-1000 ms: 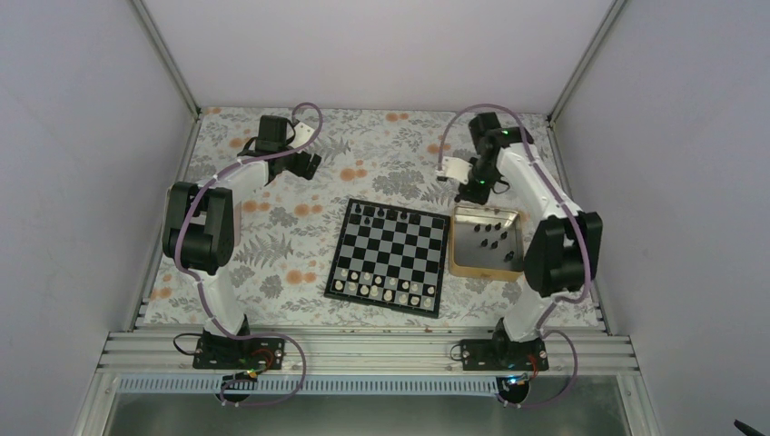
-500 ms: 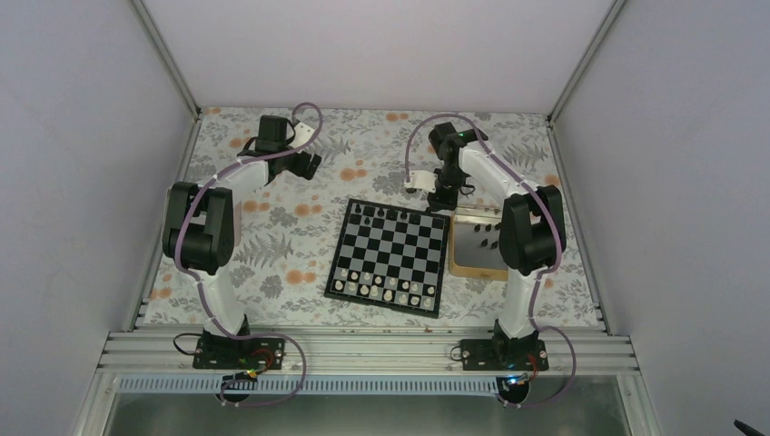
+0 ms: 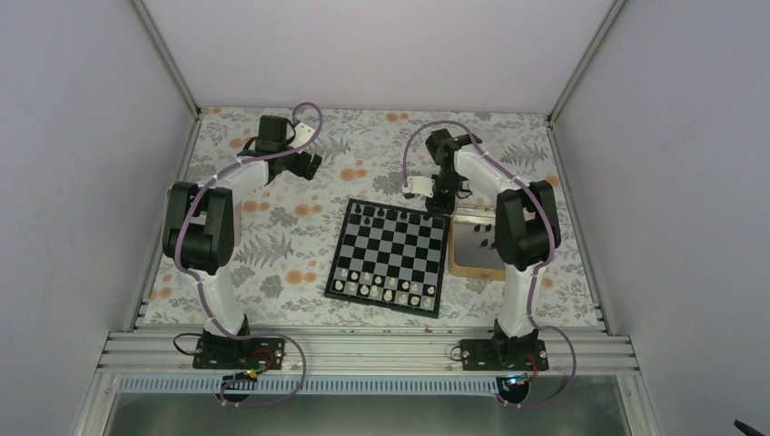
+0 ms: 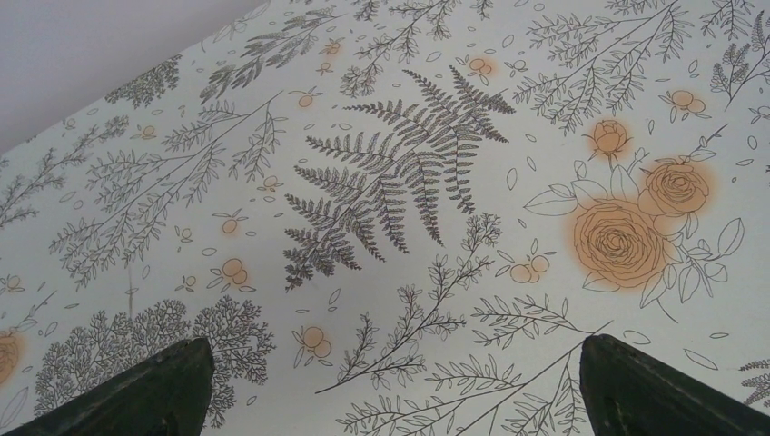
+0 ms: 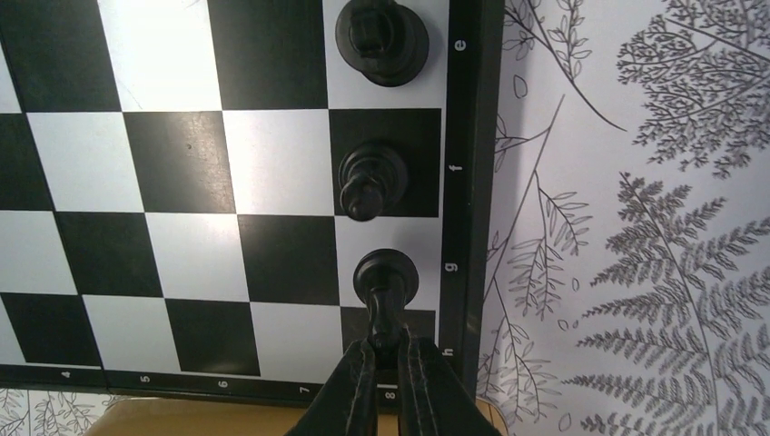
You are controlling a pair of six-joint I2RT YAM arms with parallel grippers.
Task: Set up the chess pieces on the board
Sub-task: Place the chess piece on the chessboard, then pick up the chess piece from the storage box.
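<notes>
The board (image 3: 389, 256) lies at the middle of the table, and its far-right corner (image 5: 182, 163) fills the right wrist view. My right gripper (image 5: 386, 343) is shut on the top of a black chess piece (image 5: 386, 277) whose base is over the white square marked g, by the border. Two more black pieces (image 5: 370, 182) stand on the squares beside it along that edge. From above, my right gripper (image 3: 442, 202) is at the board's far-right corner. My left gripper (image 4: 392, 343) (image 3: 309, 165) is open over bare floral cloth, far left of the board.
A tan wooden-rimmed tray (image 3: 459, 265) holding several loose black pieces (image 3: 490, 238) sits against the board's right side. White pieces (image 3: 381, 289) fill the board's two near rows. The enclosure's walls stand close on three sides.
My right arm has swung left from above the tray to the board's far-right corner, carrying the black piece. The left arm has not moved.
</notes>
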